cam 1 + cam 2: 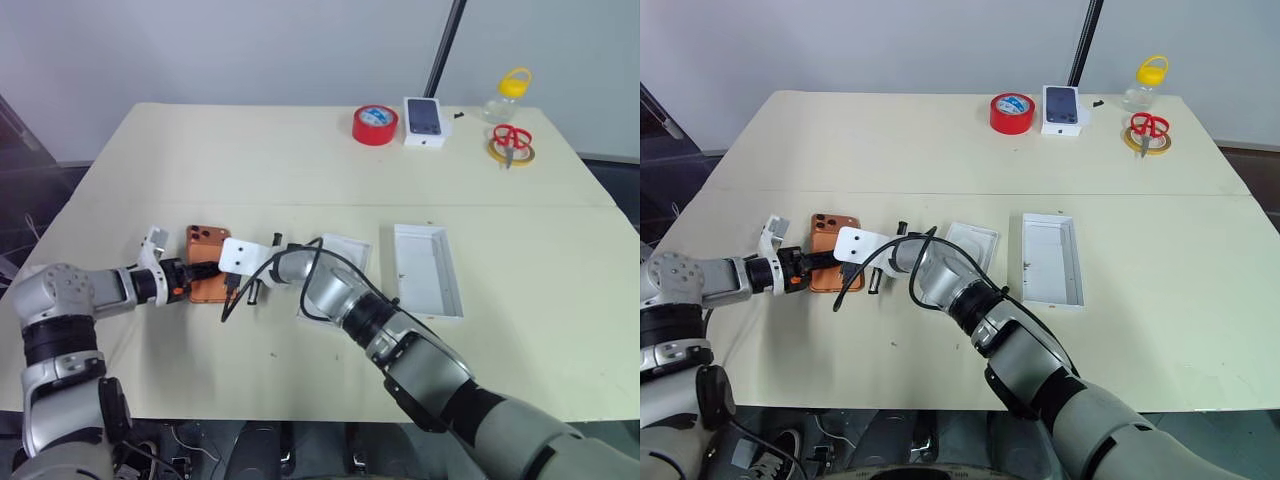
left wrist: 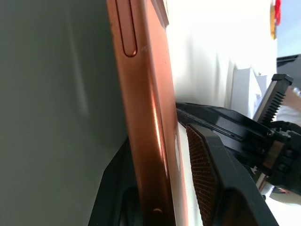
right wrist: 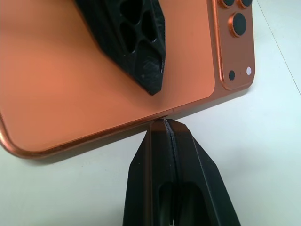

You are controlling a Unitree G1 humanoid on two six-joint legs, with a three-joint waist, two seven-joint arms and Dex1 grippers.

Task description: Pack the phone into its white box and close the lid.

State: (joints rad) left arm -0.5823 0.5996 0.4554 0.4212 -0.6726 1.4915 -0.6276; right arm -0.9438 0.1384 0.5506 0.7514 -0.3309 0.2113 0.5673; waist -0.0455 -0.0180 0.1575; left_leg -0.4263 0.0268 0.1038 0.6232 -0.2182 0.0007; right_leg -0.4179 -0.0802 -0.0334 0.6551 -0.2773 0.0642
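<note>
Flat copper-orange phone (image 1: 206,262) w/ rounded corners lies back up, lens cluster at its far corner, on the cream table (image 1: 300,170), toward the robot's left of the open white box tray (image 1: 428,270).

Left gripper (image 1: 192,275) comes at the phone from the robot's left. In the left wrist view the phone's copper edge (image 2: 146,122) runs between its two black fingers (image 2: 207,174), one on each face, so jaws are narrowed down onto the phone; one black finger (image 3: 136,33) lies across the orange back in the right wrist view. Whether the phone is lifted clear of the table: can't tell.

Right gripper (image 3: 168,126) comes from the tray side; fingers pressed together, nothing between them, tips touching the phone's long edge on the side facing the tray.

The second shallow white box piece (image 1: 338,272) lies between phone and tray, partly under the right arm; can't tell which is lid and which is base.

Beyond the tray, at the table's far edge: red tape roll (image 1: 375,124), and beside it a small white box w/ dark phone picture (image 1: 424,120). Further to the robot's right of those: clear bottle w/ yellow cap (image 1: 508,92), and red-handled scissors (image 1: 512,138) lying on a yellow tape ring (image 1: 510,152). All well apart from the phone.
</note>
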